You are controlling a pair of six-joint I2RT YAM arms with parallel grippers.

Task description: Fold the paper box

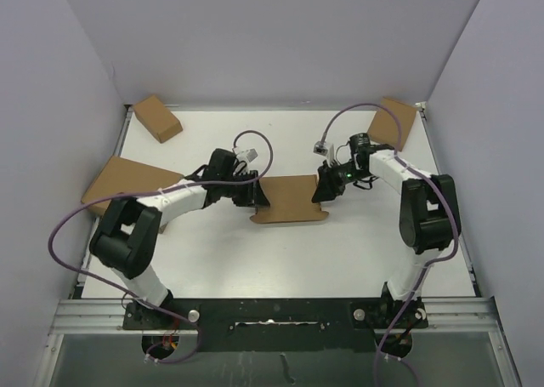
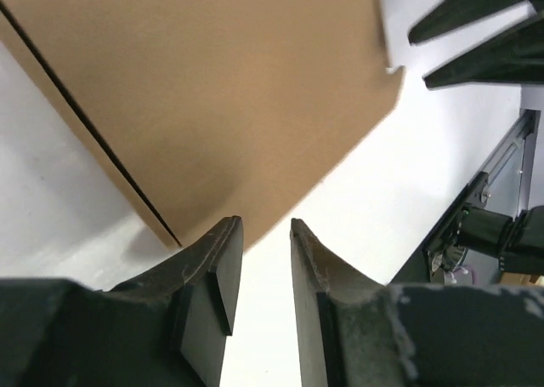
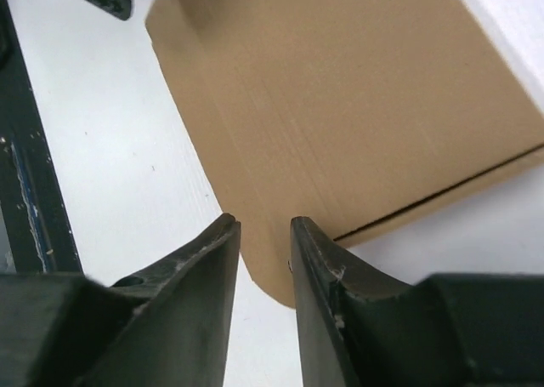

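top external: paper box (image 1: 289,200) lies mid-frame on the surface (image 1: 280,268); left hand (image 1: 257,197) slightly parted, empty; right hand (image 1: 322,190) touches its edge, grip unclear.

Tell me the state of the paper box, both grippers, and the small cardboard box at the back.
paper box: lid down, lying flat.
left gripper: narrowly open, at the paper box's corner, holding nothing.
right gripper: narrowly open, over the paper box's edge.
small cardboard box: closed, back left.
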